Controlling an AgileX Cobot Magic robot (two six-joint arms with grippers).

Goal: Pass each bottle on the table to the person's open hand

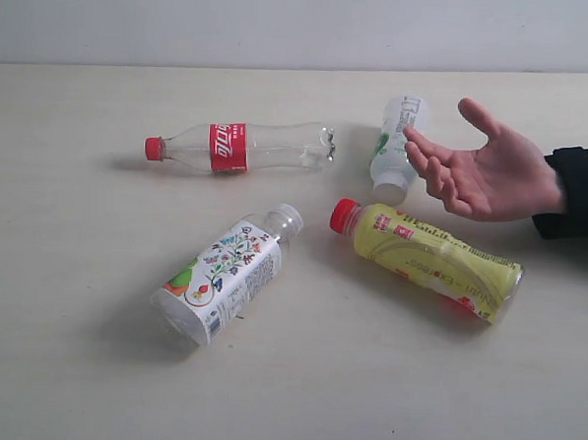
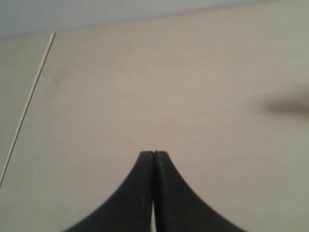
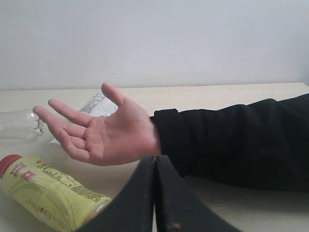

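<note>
Progress: nothing handed over yet, I judge; all four bottles lie on the pale beige table (image 1: 69, 366).
Far side: clear red-capped plastic bottle (image 1: 244, 146), clear white-green-labelled bottle (image 1: 400, 122).
Nearer: white floral-labelled bottle (image 1: 227, 274), yellow red-capped bottle (image 1: 430, 259).
Right edge: bare open hand (image 1: 489, 171), empty.
Pincers: left gripper (image 2: 153, 153) and right gripper (image 3: 155, 158) pressed together, empty.

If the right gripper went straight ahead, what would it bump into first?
Probably the person's open hand, near the wrist where the black sleeve starts. The shut right gripper points at it, though depth is unclear.
</note>
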